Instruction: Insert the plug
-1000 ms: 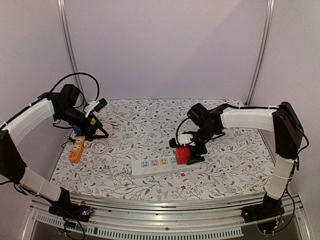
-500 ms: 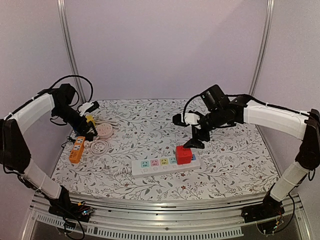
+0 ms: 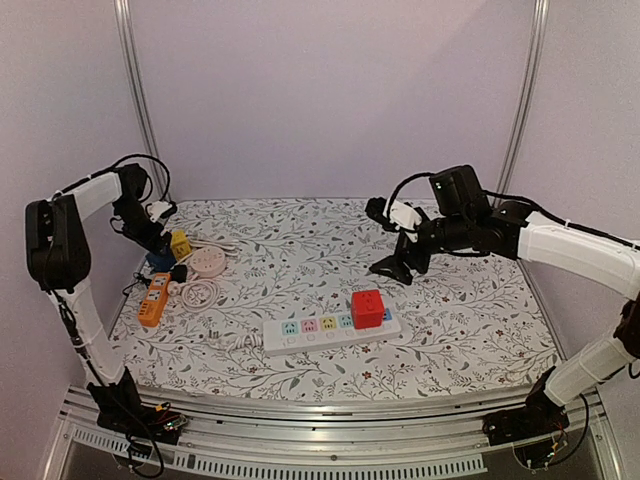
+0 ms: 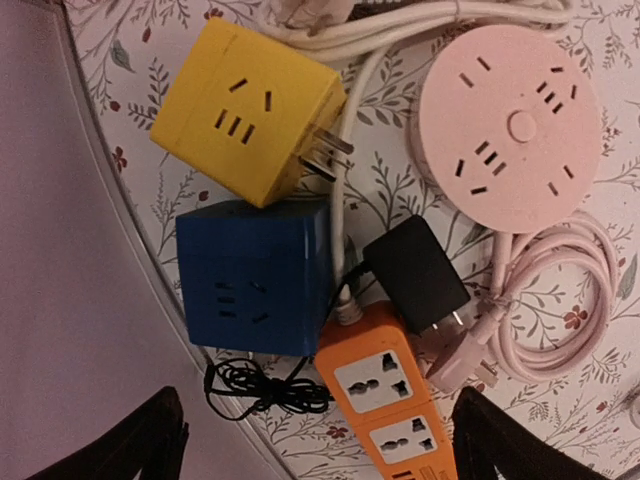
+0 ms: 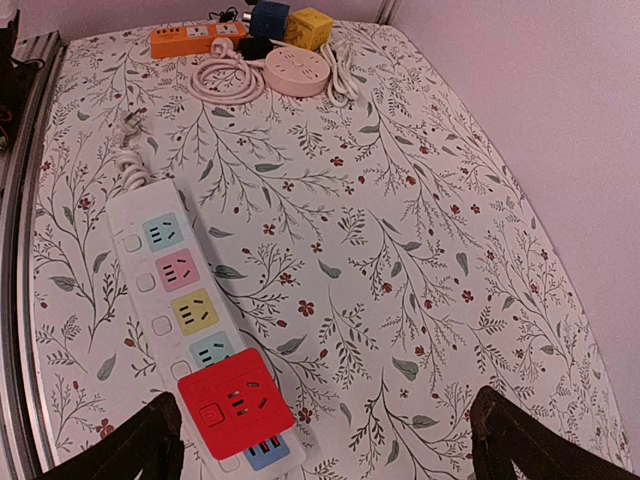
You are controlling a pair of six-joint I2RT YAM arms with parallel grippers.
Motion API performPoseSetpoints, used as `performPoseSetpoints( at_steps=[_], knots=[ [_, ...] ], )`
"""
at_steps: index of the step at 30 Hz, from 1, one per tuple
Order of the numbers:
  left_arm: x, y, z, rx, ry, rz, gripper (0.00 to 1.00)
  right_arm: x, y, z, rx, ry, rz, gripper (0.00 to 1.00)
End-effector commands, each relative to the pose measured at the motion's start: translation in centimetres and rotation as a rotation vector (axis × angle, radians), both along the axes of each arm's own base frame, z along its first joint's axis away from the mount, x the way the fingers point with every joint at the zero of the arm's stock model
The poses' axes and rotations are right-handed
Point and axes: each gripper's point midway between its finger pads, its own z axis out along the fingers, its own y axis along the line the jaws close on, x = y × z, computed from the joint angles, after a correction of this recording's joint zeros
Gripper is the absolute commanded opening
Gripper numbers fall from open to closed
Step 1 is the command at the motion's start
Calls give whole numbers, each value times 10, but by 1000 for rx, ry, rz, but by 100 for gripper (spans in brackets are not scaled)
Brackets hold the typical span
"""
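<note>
Red plug cube [image 5: 236, 402] sits on the next-to-last socket of the white power strip [image 5: 170, 270], near the middle of the table [image 3: 470, 330]. From the right wrist view its base looks flush against the strip, no tilt noted. The prongs are hidden under the cube, so full seating cannot be confirmed. Right arm [image 3: 560, 240] hangs above the table, well apart from the cube, toward the far right. Its jaws are spread wide and carry nothing. Left arm [image 3: 95, 190] moves down over the far-left corner, jaws likewise spread wide and empty, above a cluster of yellow cube [image 4: 240, 110], blue cube [image 4: 255, 280], round pink socket [image 4: 510, 125], black adapter [image 4: 415, 275] and orange strip [image 4: 385, 390]. Judgement: the red cube's insertion looks done, with neither arm touching the plug. The left arm is still at work, reaching down toward the blue cube.
</note>
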Motion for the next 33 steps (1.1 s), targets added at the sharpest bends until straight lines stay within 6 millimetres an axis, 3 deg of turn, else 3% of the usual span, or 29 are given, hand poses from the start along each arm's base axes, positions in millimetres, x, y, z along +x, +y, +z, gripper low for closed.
performPoseSetpoints(
  at_steps=[1,3,8,13,16,19,21,24,26,30,33],
  knots=[
    [14,30,-23,69,79,51,93,-3,-10,-2,10,14,-43,99],
    [16,34,-34,75,111,51,98,-5,-11,-3,8,16,-44,99],
    [26,41,-55,80,137,60,97,-6,-10,-9,9,39,-45,99],
    [27,45,-73,81,171,69,85,-6,-9,-11,15,58,-52,99],
    [24,41,-78,60,184,61,59,-6,-9,-10,17,57,-53,99],
    [21,35,-72,30,172,54,19,-6,-9,-8,22,56,-51,99],
    [19,32,-59,17,147,50,0,-6,-8,-6,28,57,-50,99],
    [14,20,-28,-28,76,25,0,-7,-6,-1,44,57,-45,99],
    [8,0,7,-110,-2,-15,0,-8,-4,5,58,56,-38,99],
    [-19,-63,75,-347,-129,-185,0,-10,2,23,112,62,-16,99],
    [-57,-118,121,-513,-156,-356,0,-21,10,40,169,73,45,99]
  ],
)
